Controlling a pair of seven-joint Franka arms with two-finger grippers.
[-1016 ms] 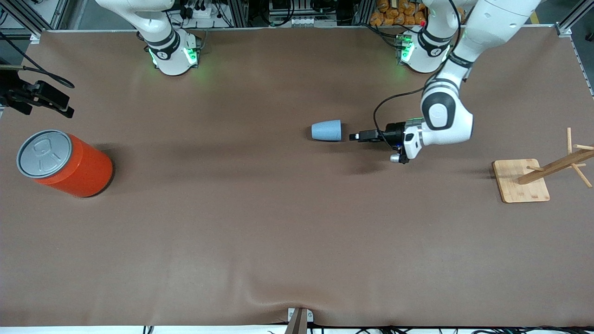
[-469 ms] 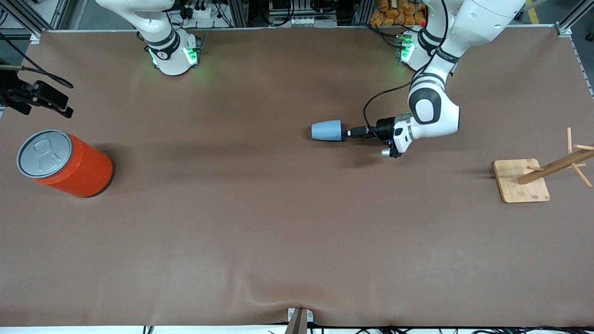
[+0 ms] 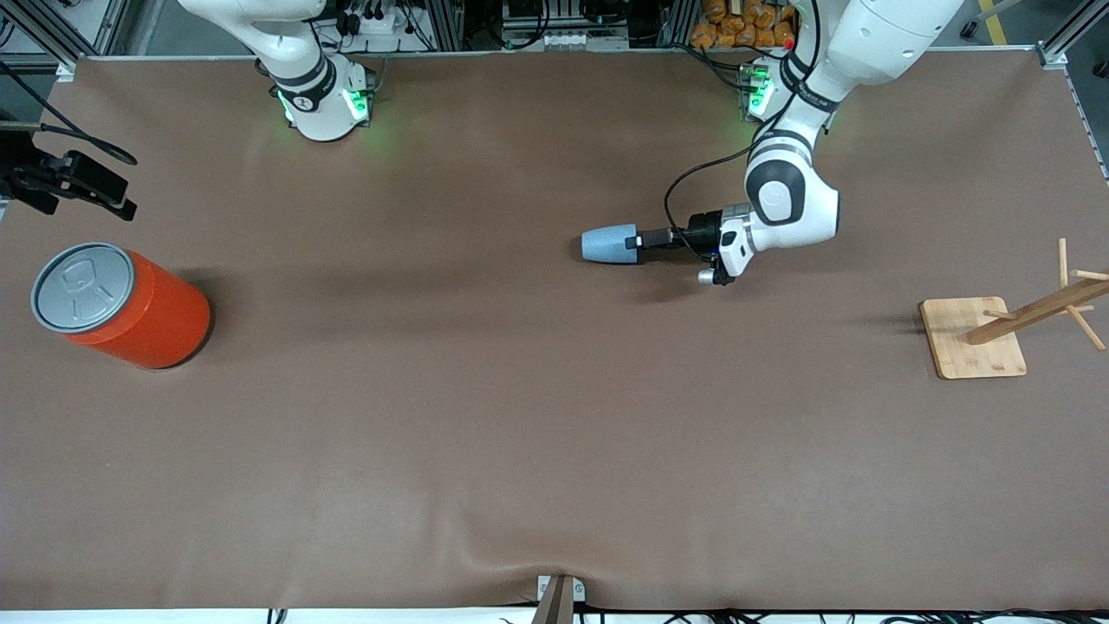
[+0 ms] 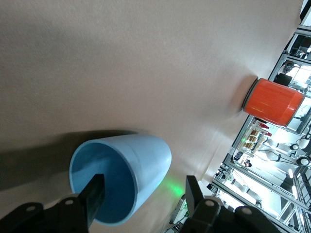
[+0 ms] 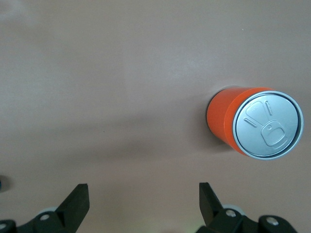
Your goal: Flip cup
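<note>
A robotics lab: aluminium framing (image 3: 52, 39), cabling, and a brown-covered table (image 3: 554, 451) between them.

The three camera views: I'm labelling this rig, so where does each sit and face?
Front view: high across the table, facing both arms' bases; left gripper at the cup.
Left wrist view: on the left wrist; one of its fingers inside the cup's mouth.
Right wrist view: looks down past open fingers.
All share the orange can.

Bare desk (image 3: 537, 416) surrounds the cup (image 3: 608, 244); only the left hand (image 3: 639, 240) crowds its mouth, one finger (image 4: 92, 199) apparently inside.
</note>
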